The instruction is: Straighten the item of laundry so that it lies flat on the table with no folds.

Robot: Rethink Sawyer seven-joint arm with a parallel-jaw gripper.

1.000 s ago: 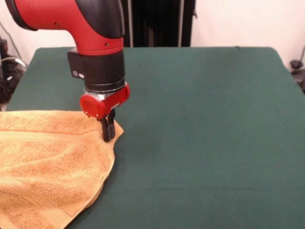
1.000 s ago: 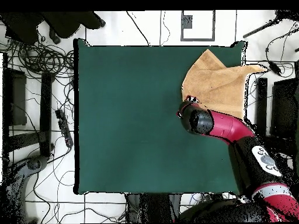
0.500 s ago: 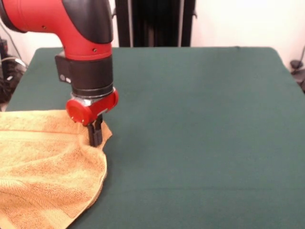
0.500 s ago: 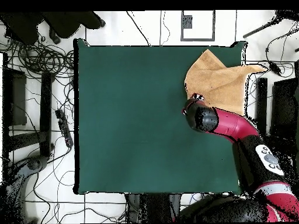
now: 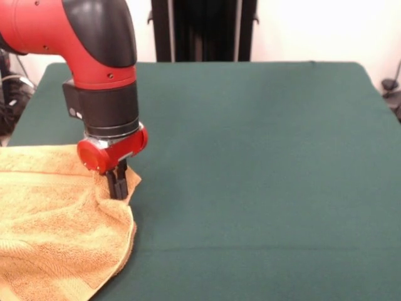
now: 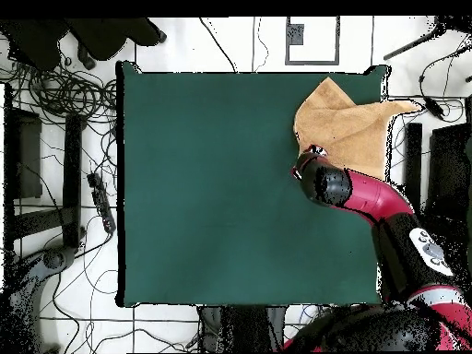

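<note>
The item of laundry (image 5: 56,219), a golden-orange terry towel, lies rumpled at the left of the table (image 5: 263,157) in the front view, and part of it runs off the table's left edge. Its right corner is bunched and lifted slightly. My gripper (image 5: 117,187) stands on that corner, shut on the towel. In the overhead view the towel (image 6: 346,129) sits at the table's top right corner, with one tip hanging past the right edge. The arm covers the gripper (image 6: 309,161) there. The table (image 6: 212,184) is covered in dark green cloth.
Cables and dark equipment (image 6: 55,101) lie on the floor to the left of the table in the overhead view. A black stand (image 5: 203,28) rises behind the table's far edge in the front view.
My gripper has moved left in the front view, dragging the towel's corner with it. The towel's right edge has drawn in and bunched more.
</note>
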